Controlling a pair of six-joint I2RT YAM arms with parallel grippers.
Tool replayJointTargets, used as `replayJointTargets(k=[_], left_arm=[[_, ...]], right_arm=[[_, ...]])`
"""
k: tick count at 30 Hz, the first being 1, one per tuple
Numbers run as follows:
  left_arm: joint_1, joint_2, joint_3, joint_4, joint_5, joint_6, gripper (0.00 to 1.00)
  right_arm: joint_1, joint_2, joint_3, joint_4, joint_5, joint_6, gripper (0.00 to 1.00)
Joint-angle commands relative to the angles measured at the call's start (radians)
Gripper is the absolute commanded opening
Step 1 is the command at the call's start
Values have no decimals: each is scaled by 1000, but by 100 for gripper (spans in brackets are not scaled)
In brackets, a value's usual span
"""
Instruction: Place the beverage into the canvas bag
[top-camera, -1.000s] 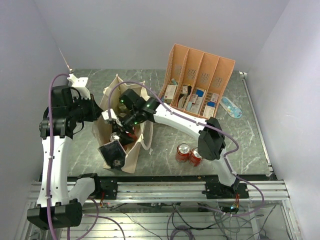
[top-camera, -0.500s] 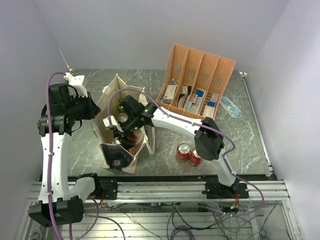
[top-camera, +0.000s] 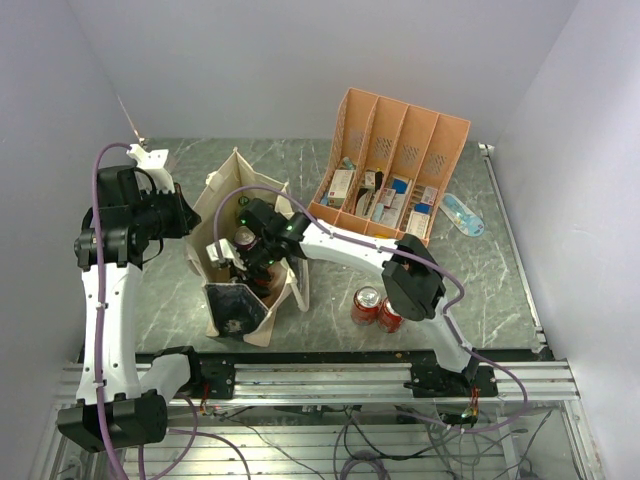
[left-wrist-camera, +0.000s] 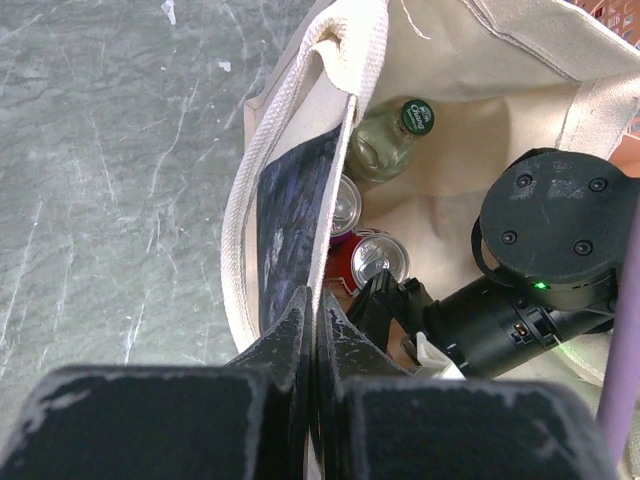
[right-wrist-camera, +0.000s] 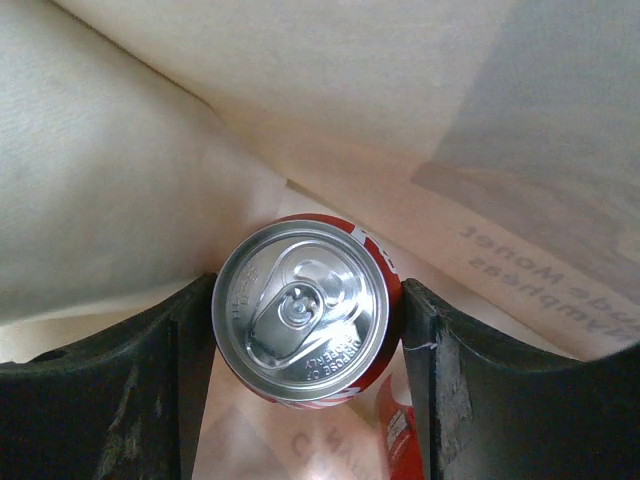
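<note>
The red can (right-wrist-camera: 305, 310) sits upright low inside the canvas bag (left-wrist-camera: 355, 60), clamped between the jaws of the right gripper (right-wrist-camera: 305, 345), apparently for a gentle set-down near a green-capped bottle (left-wrist-camera: 398, 135). The left gripper (left-wrist-camera: 312, 315) is pinched closed on the bag's rim, seemingly to hold the mouth open

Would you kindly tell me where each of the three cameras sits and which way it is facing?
Top external: fixed above and behind the bases, looking down at the table; left arm and right arm show, meeting at the canvas bag.
Left wrist: above the bag's rim, looking down into it; left gripper shows, shut on the rim.
Right wrist: inside the bag, looking down at a slant; right gripper shows, closed around the red can.
Shared: both wrist views show that can and the bag's cream inside.
</note>
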Motion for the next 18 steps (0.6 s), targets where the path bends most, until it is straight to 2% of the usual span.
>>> replayJointTargets(k=[1,7,12,18], left_arm=[[21,3,46,47,24,-4,7],[24,1,53,46,32,6,7],[24,-3,49,45,42,10,7],[24,-12,46,40,46,20,7]], right_arm=[[6,36,-16,87,37,36,0],[3,49,-4,112,82,41,0],[-17,24,-16,202,114,85,0],[-19,40,16,189,128,83,0]])
